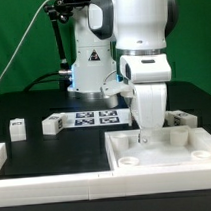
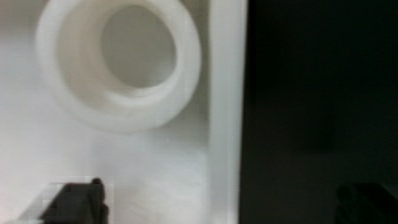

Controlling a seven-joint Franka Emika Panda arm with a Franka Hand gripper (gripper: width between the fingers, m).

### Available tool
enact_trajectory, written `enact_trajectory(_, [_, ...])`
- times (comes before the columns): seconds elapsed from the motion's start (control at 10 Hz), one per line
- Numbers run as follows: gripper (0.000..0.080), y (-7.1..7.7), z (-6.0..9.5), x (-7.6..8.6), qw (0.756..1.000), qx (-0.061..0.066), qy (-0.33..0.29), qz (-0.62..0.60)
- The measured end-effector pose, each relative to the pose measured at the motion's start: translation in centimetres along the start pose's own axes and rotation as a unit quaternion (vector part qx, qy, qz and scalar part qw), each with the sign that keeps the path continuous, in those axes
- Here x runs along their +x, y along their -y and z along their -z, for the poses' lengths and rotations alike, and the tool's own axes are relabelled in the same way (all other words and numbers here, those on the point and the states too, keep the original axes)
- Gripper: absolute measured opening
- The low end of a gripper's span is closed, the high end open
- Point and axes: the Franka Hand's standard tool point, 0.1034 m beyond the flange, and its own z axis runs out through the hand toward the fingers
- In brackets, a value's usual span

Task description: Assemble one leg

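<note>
The gripper [image 1: 145,138] hangs low over the tray piece [image 1: 196,154], jaws spread wide on nothing. The leg [image 1: 178,117] sits on the table [image 1: 56,148] just behind the tray piece, to the exterior view's right of the jaws and clear of them. I cannot tell its long axis.

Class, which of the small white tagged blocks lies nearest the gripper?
The block straight behind it in the exterior view, mostly hidden by it; of the other three, two sit toward that view's left and one at its right.
</note>
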Motion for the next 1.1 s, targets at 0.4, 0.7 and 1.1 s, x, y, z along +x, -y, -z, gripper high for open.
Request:
enact_trajectory(0.4, [0.0649,0.7,4.1,1.8,0.999,-0.023,0.006,-0.040])
enact_trajectory(0.7, [0.0649,1.2,4.7,2.3,0.997,-0.027,0.005,-0.072])
enact_trajectory(1.1, [0.0649,1.6,4.6,3.7,0.963,-0.027,-0.012,-0.268])
